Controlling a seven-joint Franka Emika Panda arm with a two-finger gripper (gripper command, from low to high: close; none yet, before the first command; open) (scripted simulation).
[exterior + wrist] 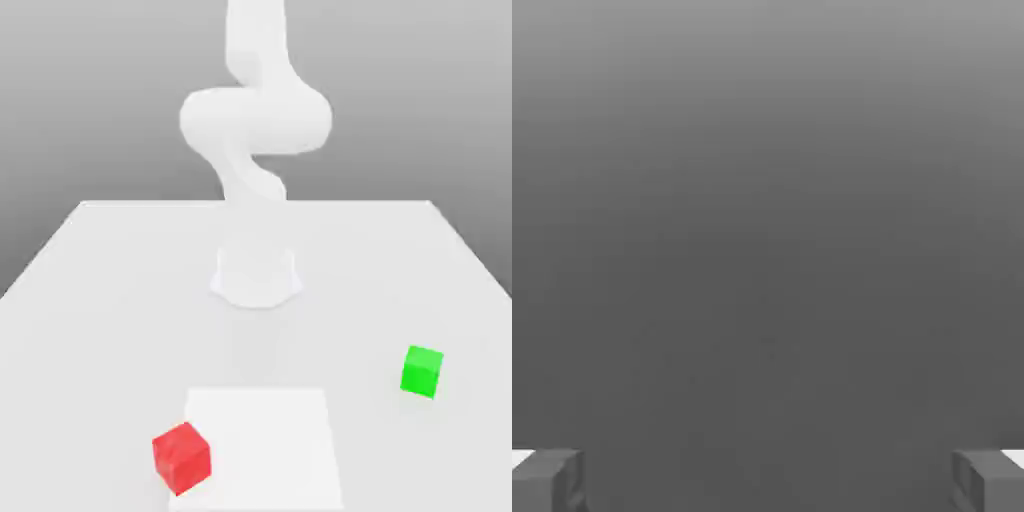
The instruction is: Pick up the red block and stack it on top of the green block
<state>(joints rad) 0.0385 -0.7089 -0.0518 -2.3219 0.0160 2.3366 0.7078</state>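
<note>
- Red block (181,457) resting on the desk (100,290), close to the near edge, toward the exterior view's left, straddling the left border of a brighter white square patch (265,440) on the surface.
- Turned at an angle, one corner pointing toward the near edge.
- Green block (421,371) also sitting on the desk, toward its right edge in the exterior view, farther back than the red one and well apart from it.
- Neither block touched by anything.
- White arm (255,120) rising from a round base (256,275) near the desk's middle, bending upward out of the exterior view.
- Gripper (768,480) spread wide: two grey fingertips (552,478) at opposite lower corners of the hand view, nothing between them.
- Only plain grey background in front of the hand camera.
</note>
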